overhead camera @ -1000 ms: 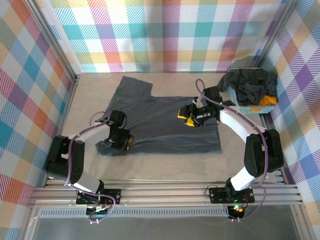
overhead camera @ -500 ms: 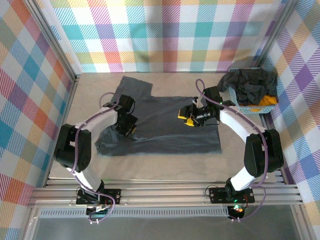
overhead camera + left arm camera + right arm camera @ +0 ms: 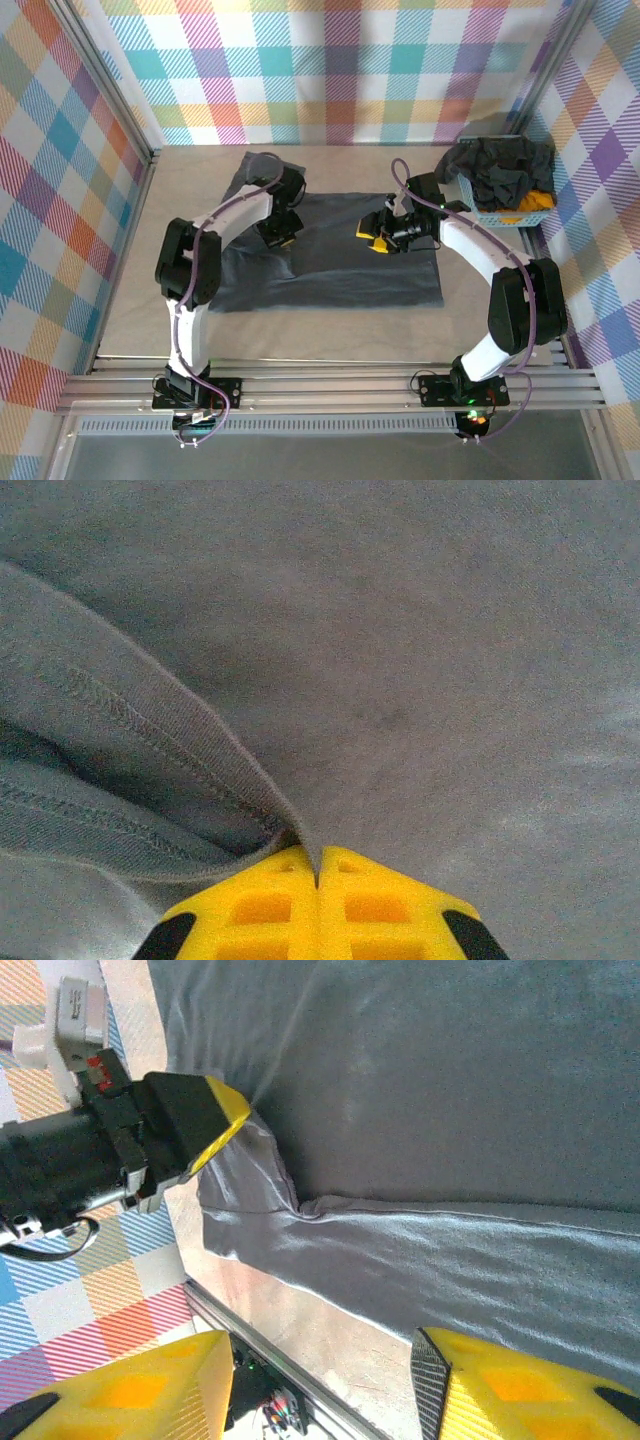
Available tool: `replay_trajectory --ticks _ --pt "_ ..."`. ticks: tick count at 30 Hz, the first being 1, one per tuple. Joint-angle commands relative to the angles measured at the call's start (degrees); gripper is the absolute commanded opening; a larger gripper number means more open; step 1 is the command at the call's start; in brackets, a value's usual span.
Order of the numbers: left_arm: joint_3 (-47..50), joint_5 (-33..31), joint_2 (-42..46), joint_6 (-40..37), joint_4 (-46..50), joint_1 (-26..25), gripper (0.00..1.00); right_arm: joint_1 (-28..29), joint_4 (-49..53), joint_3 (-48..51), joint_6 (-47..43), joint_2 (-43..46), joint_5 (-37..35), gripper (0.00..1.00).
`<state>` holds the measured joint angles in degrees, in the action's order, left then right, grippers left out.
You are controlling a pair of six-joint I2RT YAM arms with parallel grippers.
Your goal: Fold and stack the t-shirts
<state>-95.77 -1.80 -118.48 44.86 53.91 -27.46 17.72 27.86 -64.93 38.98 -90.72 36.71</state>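
Basket (image 3: 545,205) of dark and orange t-shirts (image 3: 503,170)

Left pincer (image 3: 284,233), t-shirt (image 3: 350,268) hem farther inward

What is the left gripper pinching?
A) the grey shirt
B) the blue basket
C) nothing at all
A: in the left wrist view the left gripper is shut, with a fold of the grey shirt caught between its yellow fingertips.

T-shirt (image 3: 350,270) dk slate-grey — left gripper (image 3: 318,880) yellow; walls (image 3: 350,70) multicol. plaid.
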Motion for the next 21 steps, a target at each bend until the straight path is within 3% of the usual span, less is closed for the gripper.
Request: replay_trajectory --ticks 1,6,10,13,16,21 --pt "-3.5 -2.6 -2.9 -6.3 5.1 -1.8 0.00 -0.1 0.9 0.6 0.1 0.6 0.8 0.51" --pt "-5.6 -5.3 -5.2 -9.0 6.8 -2.4 0.00 -0.1 1.0 0.6 0.1 0.0 1.2 0.52" --pt "-5.8 -8.2 -2.9 -7.6 7.2 -2.4 0.39 -0.1 2.2 0.7 -0.5 -0.2 0.4 0.52" --pt "-3.8 -9.8 2.8 -3.1 6.6 -2.3 0.48 -0.5 3.6 2.9 -0.3 1.2 -2.7 0.50" --pt "4.2 -7.3 10.9 1.6 3.1 -1.0 0.48 -2.6 5.3 7.6 2.2 3.2 -7.6 0.42" --pt "23.4 2.1 19.4 7.5 -4.1 5.4 0.32 -6.7 7.7 12.0 2.7 2.4 -11.4 0.28"
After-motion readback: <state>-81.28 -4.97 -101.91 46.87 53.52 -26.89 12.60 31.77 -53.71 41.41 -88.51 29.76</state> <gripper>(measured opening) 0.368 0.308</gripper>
